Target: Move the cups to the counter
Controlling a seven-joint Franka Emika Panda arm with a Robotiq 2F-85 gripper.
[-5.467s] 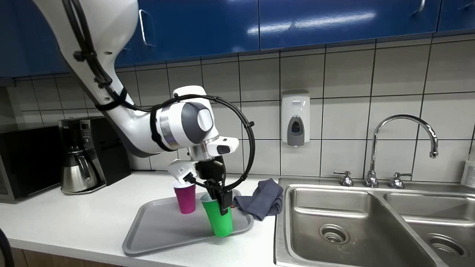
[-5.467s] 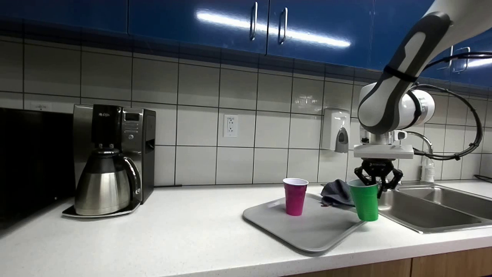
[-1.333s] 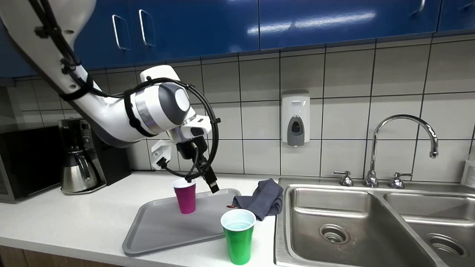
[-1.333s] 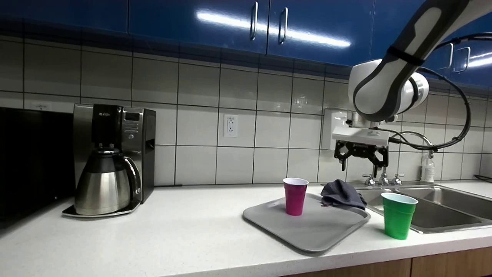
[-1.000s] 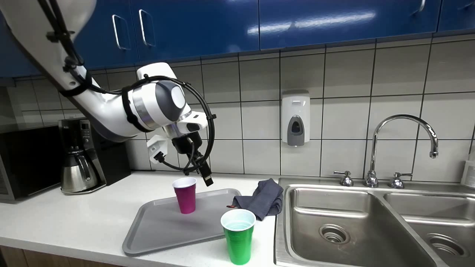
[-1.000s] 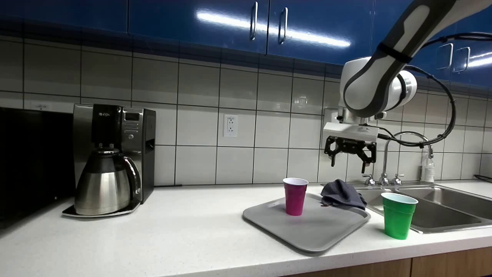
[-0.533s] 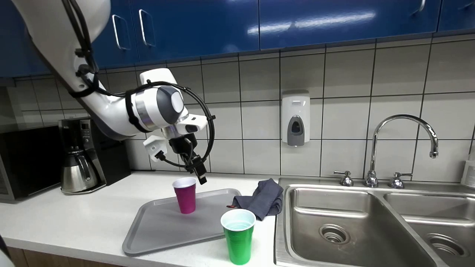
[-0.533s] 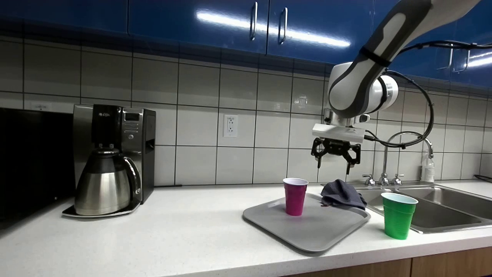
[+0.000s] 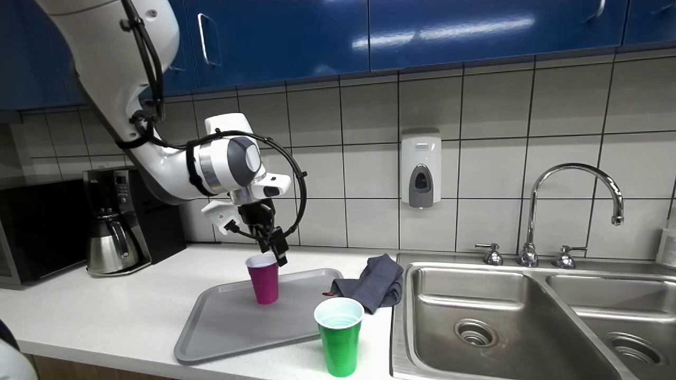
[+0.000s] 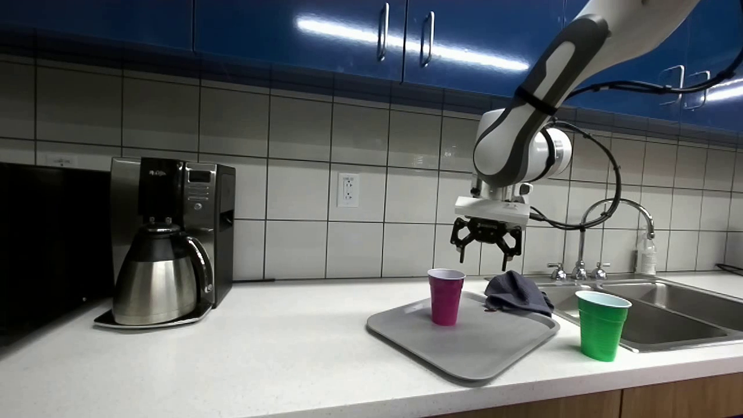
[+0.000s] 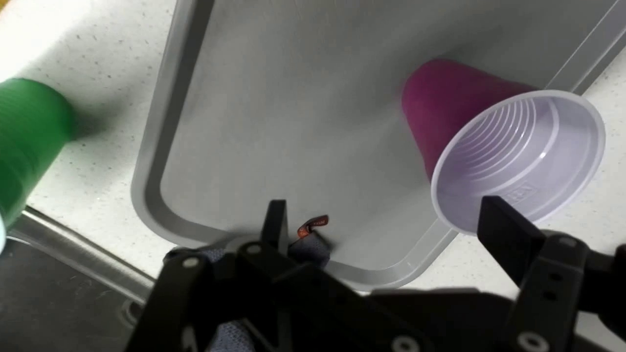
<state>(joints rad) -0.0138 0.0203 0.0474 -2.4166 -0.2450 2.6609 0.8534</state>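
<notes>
The magenta cup [image 10: 445, 302] stands upright on the grey tray [image 10: 476, 348], so it is not yet on the bare counter [image 10: 261, 360]; the green cup [image 10: 602, 328] stands upright on that white surface, off the tray and near the steel sink [image 9: 501, 311]. I judge the job about half done, with reaching for the magenta cup as the step in hand. My gripper [image 10: 483, 259] hangs above its rim and off to one side, fingers spread apart, nothing between them. In the wrist view a fingertip [image 11: 503, 225] overlaps the rim, but in an exterior view I look clear of it. Next, I think, I should shift over the cup, lower until its wall sits between my fingers, and squeeze lightly, since thin plastic may buckle. I see only pale ribbed walls inside the magenta cup, no contents; the green cup's mouth shows none either. The tray also carries a red tag [image 11: 313, 224] of the dark cloth [image 9: 372, 282] bunched at its corner. Farther off, the steel carafe [image 10: 157, 284] is lidded, its contents hidden.
</notes>
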